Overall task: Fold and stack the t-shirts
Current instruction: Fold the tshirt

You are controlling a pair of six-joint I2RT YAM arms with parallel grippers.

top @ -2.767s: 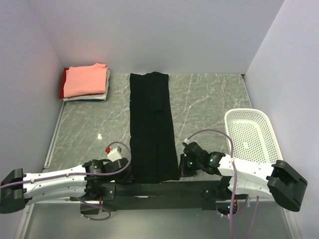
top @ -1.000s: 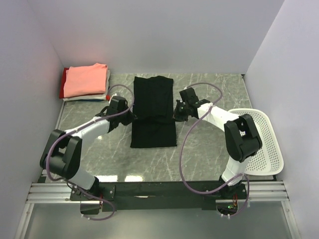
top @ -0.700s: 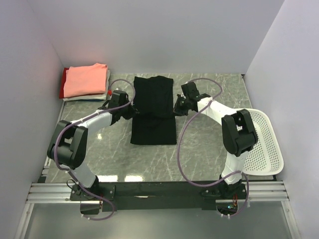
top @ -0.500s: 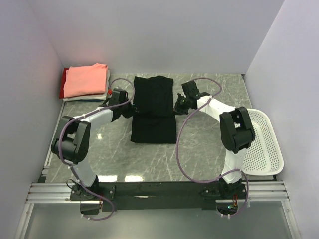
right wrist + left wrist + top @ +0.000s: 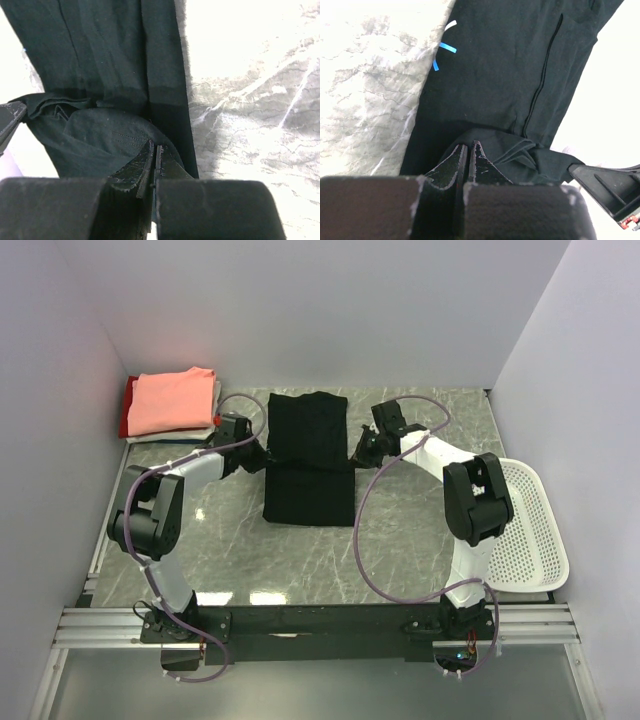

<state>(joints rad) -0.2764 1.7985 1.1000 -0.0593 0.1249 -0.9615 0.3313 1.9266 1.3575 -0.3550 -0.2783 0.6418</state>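
The large black t-shirt (image 5: 308,485) lies in the middle of the table, its near half doubled over towards the far end. My left gripper (image 5: 262,455) is shut on the shirt's left edge and my right gripper (image 5: 358,453) is shut on its right edge, both at the carried hem. In the left wrist view the left gripper (image 5: 468,146) pinches bunched black cloth (image 5: 510,65). In the right wrist view the right gripper (image 5: 154,146) pinches a hemmed black fold (image 5: 100,45). A folded stack (image 5: 172,405) with a salmon-pink shirt on top of white and red ones sits at the back left.
A white mesh basket (image 5: 520,530) stands at the right edge of the marble table (image 5: 420,530). Walls close off the left, back and right sides. The arms' base rail (image 5: 320,625) runs along the near edge.
Both grippers have carried the black shirt's near hem from the near edge to the far half, folding the long strip over. In the last second they crept slightly farther back.
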